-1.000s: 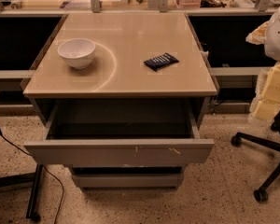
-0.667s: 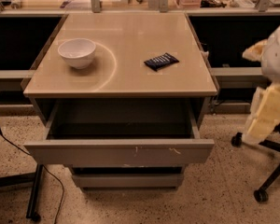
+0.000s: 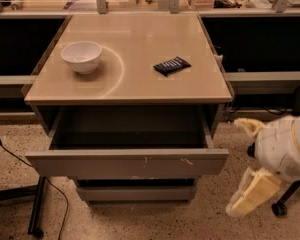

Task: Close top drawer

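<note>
The top drawer (image 3: 127,163) is pulled out from under the beige cabinet top (image 3: 135,84). Its flat grey front panel has small pale scratches right of centre, and its dark interior (image 3: 130,129) looks empty. My gripper (image 3: 242,164) is at the lower right, on a white arm, just right of the drawer's front right corner and not touching it. Its pale yellow fingers (image 3: 250,194) are spread apart with nothing between them.
A white bowl (image 3: 81,56) and a dark blue packet (image 3: 172,65) lie on the cabinet top. A shorter grey drawer front (image 3: 135,191) sits below. A chair caster (image 3: 278,209) is behind the gripper. A black stand leg (image 3: 37,209) and a cable (image 3: 60,199) are on the floor at left.
My gripper has moved down and a little left, from beside the cabinet top to the height of the open drawer front. The drawer has not moved.
</note>
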Robot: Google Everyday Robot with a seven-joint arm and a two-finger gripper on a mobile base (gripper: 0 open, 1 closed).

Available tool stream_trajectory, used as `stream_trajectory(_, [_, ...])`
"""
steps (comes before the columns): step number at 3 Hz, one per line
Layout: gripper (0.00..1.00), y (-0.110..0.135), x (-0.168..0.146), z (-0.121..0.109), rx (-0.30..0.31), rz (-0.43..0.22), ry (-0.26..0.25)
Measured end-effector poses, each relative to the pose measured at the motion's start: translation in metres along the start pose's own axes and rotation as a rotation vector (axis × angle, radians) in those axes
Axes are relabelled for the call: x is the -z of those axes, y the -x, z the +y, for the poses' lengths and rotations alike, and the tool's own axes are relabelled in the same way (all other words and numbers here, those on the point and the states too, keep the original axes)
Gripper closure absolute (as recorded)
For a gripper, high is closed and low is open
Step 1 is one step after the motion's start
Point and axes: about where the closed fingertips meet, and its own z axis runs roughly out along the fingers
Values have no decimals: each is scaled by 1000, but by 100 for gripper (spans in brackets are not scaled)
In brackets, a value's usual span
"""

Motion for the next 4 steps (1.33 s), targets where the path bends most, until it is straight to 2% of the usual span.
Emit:
stream_trajectory(1, [0,-17,-20,20,-87,-61,8])
stream_trajectory(2, [18,-16,-20,20,-88,-61,9])
stream_trajectory(3, [42,-16,-20,20,-88,-61,9])
stream_trajectory(4, [64,-23,-34,15,-111,-80,38])
